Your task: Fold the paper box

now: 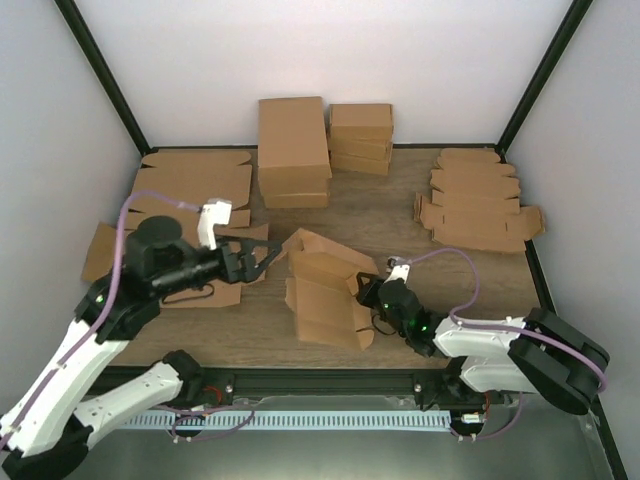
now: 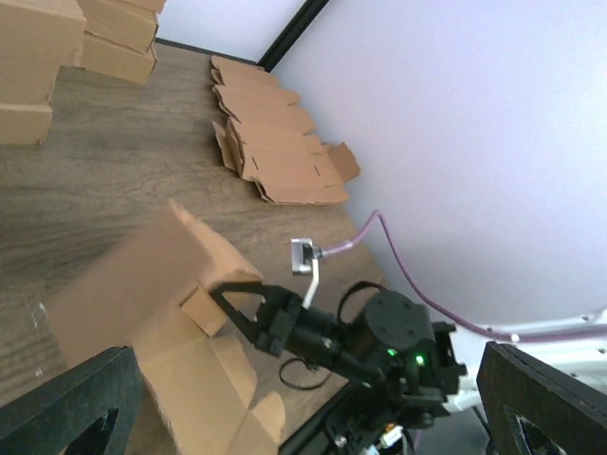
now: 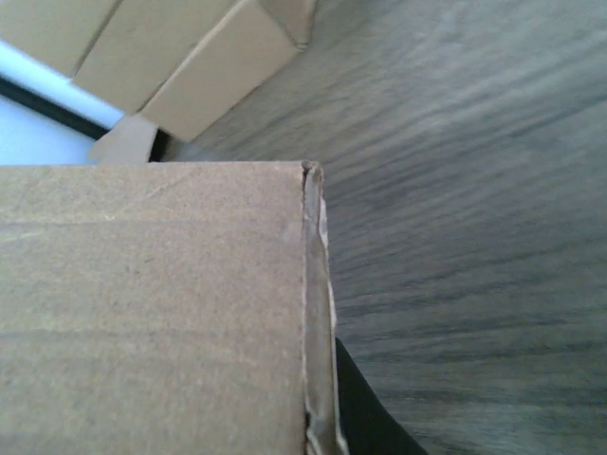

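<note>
One creased brown cardboard paper box (image 1: 322, 292), half-folded.

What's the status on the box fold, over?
Left gripper open, beside the paper box. Right gripper clamped on its side. Nothing in the way.

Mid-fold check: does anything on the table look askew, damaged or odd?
No damage or spill visible. The paper box sits skewed mid-table, half formed, flaps splayed; the right gripper pinches one side flap, the left gripper hangs open beside it. The flat blanks at far right are fanned unevenly.
</note>
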`<action>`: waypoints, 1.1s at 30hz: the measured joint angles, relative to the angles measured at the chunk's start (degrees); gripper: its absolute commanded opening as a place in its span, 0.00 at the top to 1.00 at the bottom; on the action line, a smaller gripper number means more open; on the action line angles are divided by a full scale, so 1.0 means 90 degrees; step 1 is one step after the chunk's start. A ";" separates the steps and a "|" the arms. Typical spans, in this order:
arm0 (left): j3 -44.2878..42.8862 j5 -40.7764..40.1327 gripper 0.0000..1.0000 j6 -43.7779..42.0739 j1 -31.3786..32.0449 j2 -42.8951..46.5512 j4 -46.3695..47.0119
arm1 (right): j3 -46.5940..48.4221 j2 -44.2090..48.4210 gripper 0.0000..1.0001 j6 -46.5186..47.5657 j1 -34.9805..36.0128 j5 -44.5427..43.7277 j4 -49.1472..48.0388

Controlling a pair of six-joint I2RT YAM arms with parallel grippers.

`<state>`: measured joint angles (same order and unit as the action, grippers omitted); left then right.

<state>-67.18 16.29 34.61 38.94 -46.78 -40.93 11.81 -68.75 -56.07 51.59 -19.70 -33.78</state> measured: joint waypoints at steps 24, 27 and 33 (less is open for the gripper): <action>0.2596 0.0260 0.42 0.0996 0.0000 0.0724 0.0879 | 0.0967 0.0364 0.99 -0.1443 -0.0095 -0.0988 0.2472; 0.2596 0.0236 0.44 0.0933 0.0002 0.0401 0.1025 | 0.0967 0.0398 0.99 -0.1440 -0.0092 -0.0991 0.2477; 0.2596 0.0214 0.57 0.0809 0.0015 -0.0061 0.1324 | 0.0967 0.0440 0.99 -0.1353 0.0000 -0.1044 0.2477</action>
<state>-43.81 18.22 41.89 39.07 -47.33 -29.02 20.51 -64.79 -68.25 51.59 -29.10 -11.49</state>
